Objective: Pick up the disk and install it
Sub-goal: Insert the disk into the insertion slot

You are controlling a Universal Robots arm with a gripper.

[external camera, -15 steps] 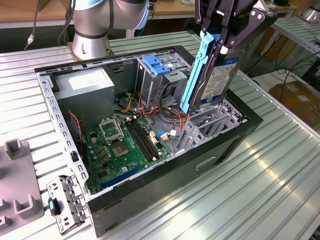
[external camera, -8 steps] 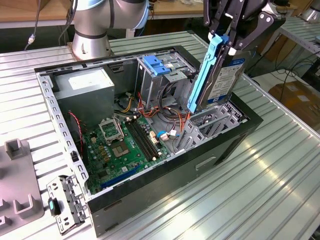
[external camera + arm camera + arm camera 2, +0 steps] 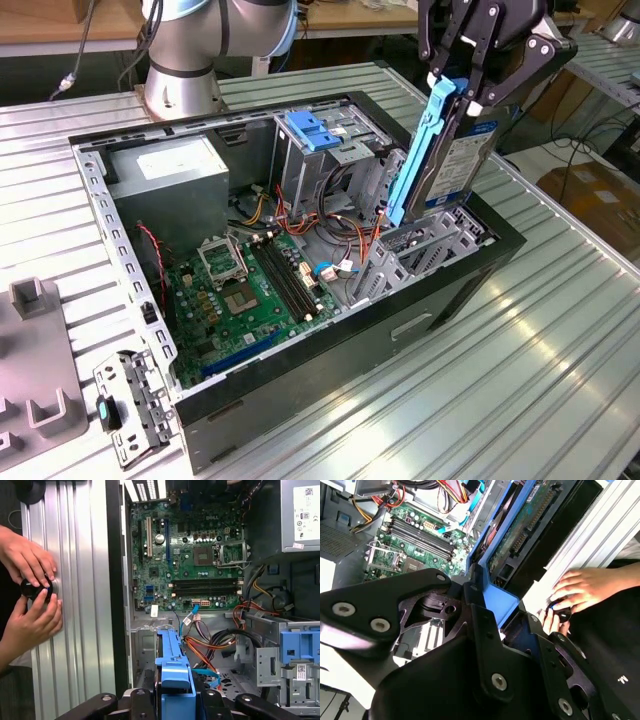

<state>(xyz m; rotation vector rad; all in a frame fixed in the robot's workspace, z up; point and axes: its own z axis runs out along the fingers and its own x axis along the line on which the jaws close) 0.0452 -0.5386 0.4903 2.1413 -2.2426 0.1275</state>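
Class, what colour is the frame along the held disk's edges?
Blue frame on the disk, best in the exterior view.

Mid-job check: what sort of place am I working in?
Probably a robotics lab workbench: an open computer case lies on a ribbed metal table, and the tool holds the disk over it.

The open case (image 3: 300, 390) lies on the surface (image 3: 540, 370). Inside it, the motherboard (image 3: 250, 295) lies toward the exterior view's left, with the power supply box (image 3: 165, 170) behind it. At the exterior view's right end, my gripper (image 3: 455, 95) grips the disk (image 3: 465, 165), tilted on end over the drive cage (image 3: 425, 245). A person's hands (image 3: 30, 565) rest on the surface just outside the case.
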